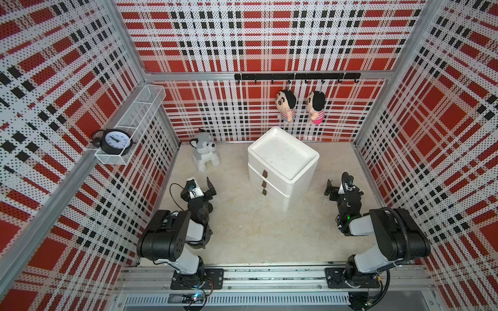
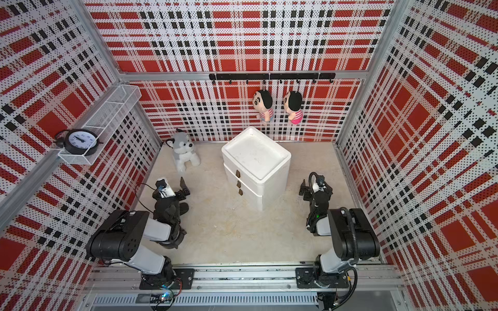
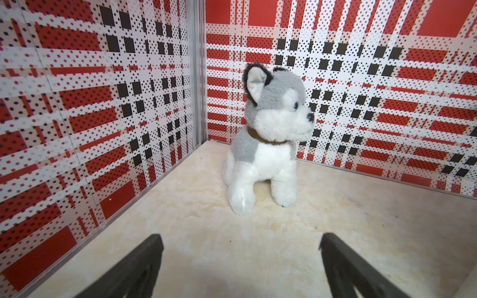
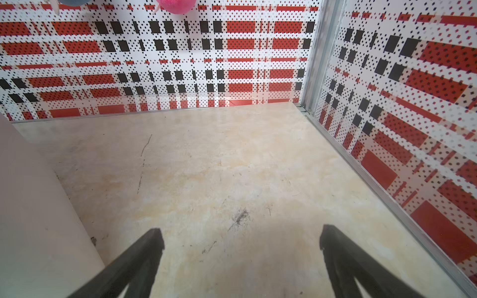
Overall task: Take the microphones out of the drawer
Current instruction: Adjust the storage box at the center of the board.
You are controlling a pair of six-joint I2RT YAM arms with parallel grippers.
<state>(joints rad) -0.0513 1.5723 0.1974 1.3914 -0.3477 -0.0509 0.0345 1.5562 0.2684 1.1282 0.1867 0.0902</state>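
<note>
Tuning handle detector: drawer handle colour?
Handles dark brown, cabinet white; best in a top view.

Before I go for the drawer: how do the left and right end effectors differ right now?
The left end effector faces the husky plush; the right end effector faces bare floor. The left one sits off the drawer unit on the side with its brown handles; the right one sits beside its plain wall. Both are open and empty.

You are looking at a robot lab test cell: plaid-printed perforated panels (image 1: 256,32) on an aluminium frame (image 1: 188,76) wall in the counter (image 1: 256,237), the left arm (image 1: 167,239) and right arm (image 1: 390,234) are bolted to a base rail (image 1: 269,278), and a plush dog (image 1: 204,154) sits inside.
</note>
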